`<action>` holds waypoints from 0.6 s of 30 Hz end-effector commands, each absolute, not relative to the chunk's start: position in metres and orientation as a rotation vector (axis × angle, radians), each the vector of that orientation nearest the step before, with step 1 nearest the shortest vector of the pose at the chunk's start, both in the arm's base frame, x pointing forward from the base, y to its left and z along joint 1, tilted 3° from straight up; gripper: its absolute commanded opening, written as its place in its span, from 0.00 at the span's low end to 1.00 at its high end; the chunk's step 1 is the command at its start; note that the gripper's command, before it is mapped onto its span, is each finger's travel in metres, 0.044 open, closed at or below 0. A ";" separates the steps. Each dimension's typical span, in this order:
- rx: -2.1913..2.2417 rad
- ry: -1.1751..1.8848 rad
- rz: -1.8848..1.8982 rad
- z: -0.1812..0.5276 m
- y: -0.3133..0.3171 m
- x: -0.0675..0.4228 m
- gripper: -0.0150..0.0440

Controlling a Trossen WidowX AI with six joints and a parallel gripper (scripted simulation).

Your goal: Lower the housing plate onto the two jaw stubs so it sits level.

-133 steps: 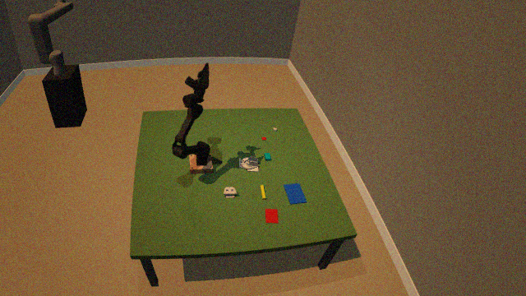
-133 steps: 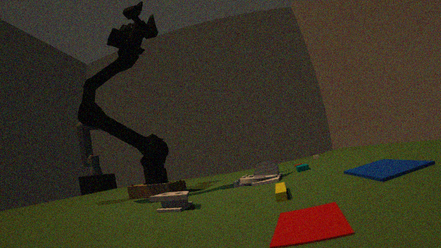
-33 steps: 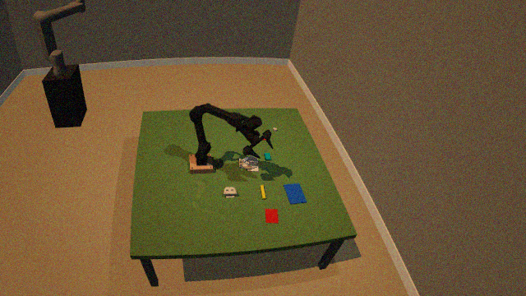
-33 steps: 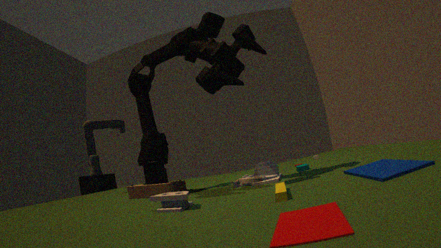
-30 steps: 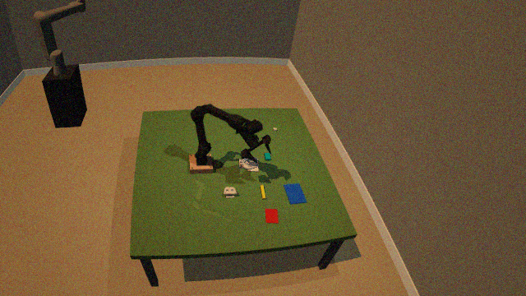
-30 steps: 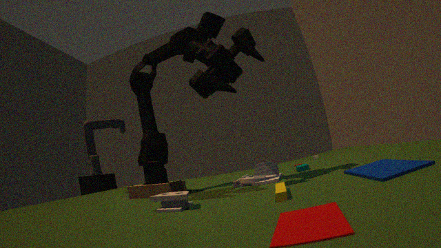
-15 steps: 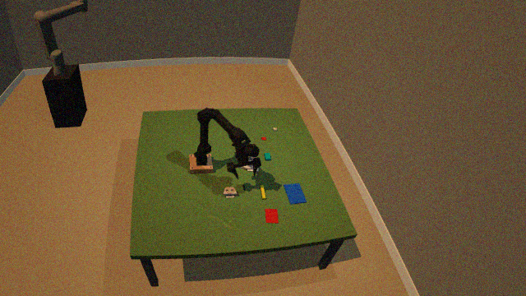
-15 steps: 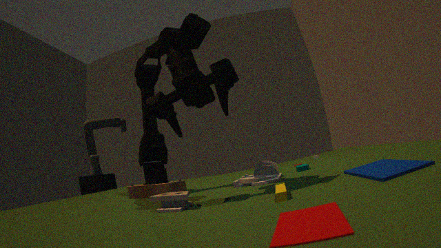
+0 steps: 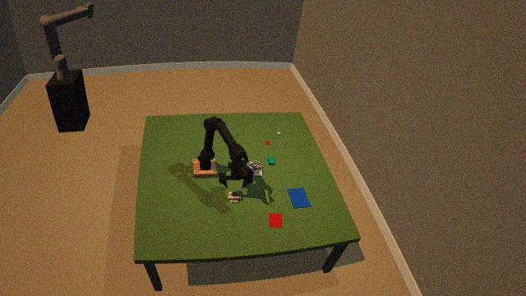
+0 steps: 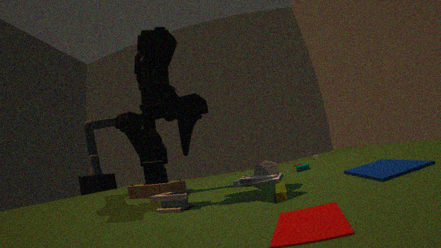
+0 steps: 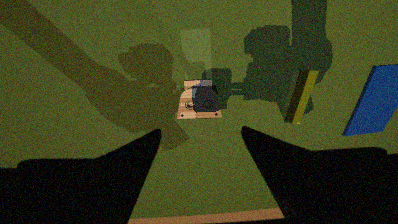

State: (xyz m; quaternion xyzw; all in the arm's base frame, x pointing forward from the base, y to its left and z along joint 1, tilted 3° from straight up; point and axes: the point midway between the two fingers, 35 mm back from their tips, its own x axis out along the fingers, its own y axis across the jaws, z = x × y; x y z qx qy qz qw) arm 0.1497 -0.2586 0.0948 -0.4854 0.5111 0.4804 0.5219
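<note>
A small pale plate (image 9: 233,194) (image 10: 171,196) (image 11: 200,115), seemingly the housing plate, rests raised on a dark block with a pale foot. It is partly in shadow, with small dark dots near two corners in the wrist view. The pale jaw assembly (image 9: 257,169) (image 10: 259,179) lies on the table beside the arm, with a rounded piece standing on it; its pins and stubs are too small to make out. My gripper (image 9: 236,186) (image 10: 186,154) (image 11: 201,131) is open and empty, pointing down high above the table near the pale plate. One finger is hidden in the exterior view.
A yellow bar (image 9: 267,196) (image 10: 281,192) (image 11: 306,97) stands between the pale plate and a blue mat (image 9: 298,197) (image 10: 386,169) (image 11: 371,102). A red mat (image 9: 275,220) (image 10: 313,222) lies toward the front. A teal block (image 9: 271,161) (image 10: 302,167) lies behind the assembly.
</note>
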 end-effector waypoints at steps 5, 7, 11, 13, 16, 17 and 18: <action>-1.159 1.211 1.162 0.055 -0.257 0.150 1.00; -1.159 1.211 1.162 0.055 -0.257 0.150 1.00; -1.159 1.211 1.162 0.054 -0.257 0.150 1.00; -1.159 1.211 1.162 0.052 -0.257 0.150 1.00; -1.159 1.211 1.162 0.047 -0.257 0.150 1.00; -1.159 1.211 1.162 0.045 -0.257 0.150 1.00; -1.159 1.211 1.162 0.044 -0.257 0.150 1.00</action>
